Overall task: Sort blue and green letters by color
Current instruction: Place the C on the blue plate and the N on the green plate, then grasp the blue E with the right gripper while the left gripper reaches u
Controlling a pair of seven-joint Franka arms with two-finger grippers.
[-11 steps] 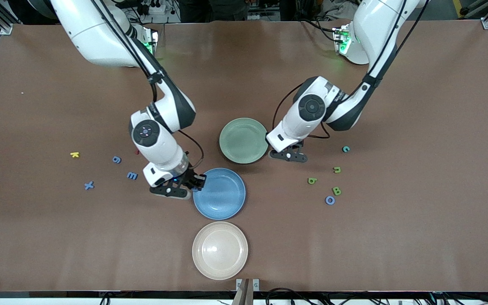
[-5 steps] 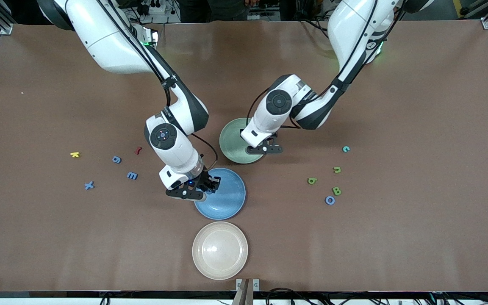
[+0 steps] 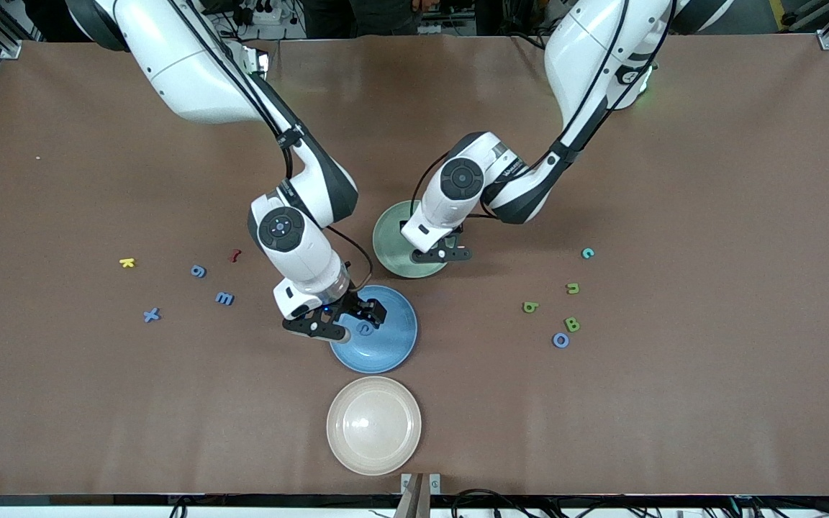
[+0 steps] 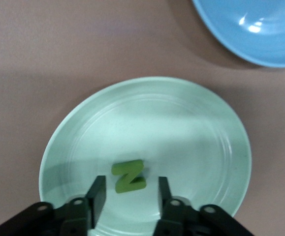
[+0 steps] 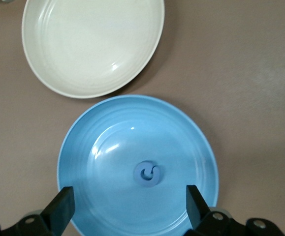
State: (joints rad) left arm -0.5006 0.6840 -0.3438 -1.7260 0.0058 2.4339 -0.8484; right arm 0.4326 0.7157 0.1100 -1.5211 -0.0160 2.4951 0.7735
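Both pincers now over their plates. Right pincer (image 5: 125, 206) sprung wide, blue letter (image 5: 147, 173) dropped in blue plate (image 5: 83, 142). Left pincer (image 4: 127, 194) parted, green letter (image 4: 128, 175) released on green plate (image 4: 191, 128). Two sorted; others remain on desk (image 3: 673, 403).

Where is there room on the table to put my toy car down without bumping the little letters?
The widest bare patch runs along the table edge nearest the front camera, on both sides of the cream plate. It is crowded around the green letters and around the blue letters, and in the middle by the plates.
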